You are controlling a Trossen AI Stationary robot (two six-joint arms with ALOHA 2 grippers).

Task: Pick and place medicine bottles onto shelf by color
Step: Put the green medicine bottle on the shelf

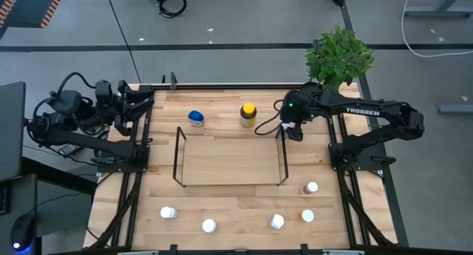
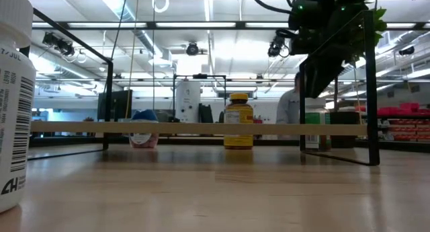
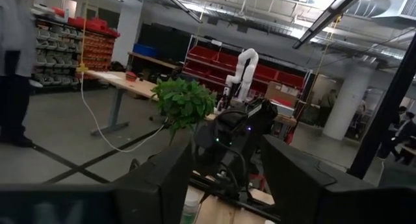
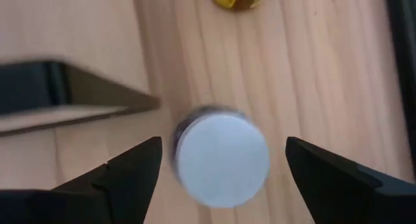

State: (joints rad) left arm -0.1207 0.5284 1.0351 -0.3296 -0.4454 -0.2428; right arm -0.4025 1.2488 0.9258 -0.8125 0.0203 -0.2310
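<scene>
Right tool hangs over the shelf's right end frame with its fingers spread wide, straddling a white-capped bottle standing on the table, not gripping it. The amber bottle and blue-capped bottle stand just behind the shelf. Left tool sits parked left of the shelf, fingers apart, empty.

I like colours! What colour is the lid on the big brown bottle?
Yellow lid, clearest from above.
</scene>
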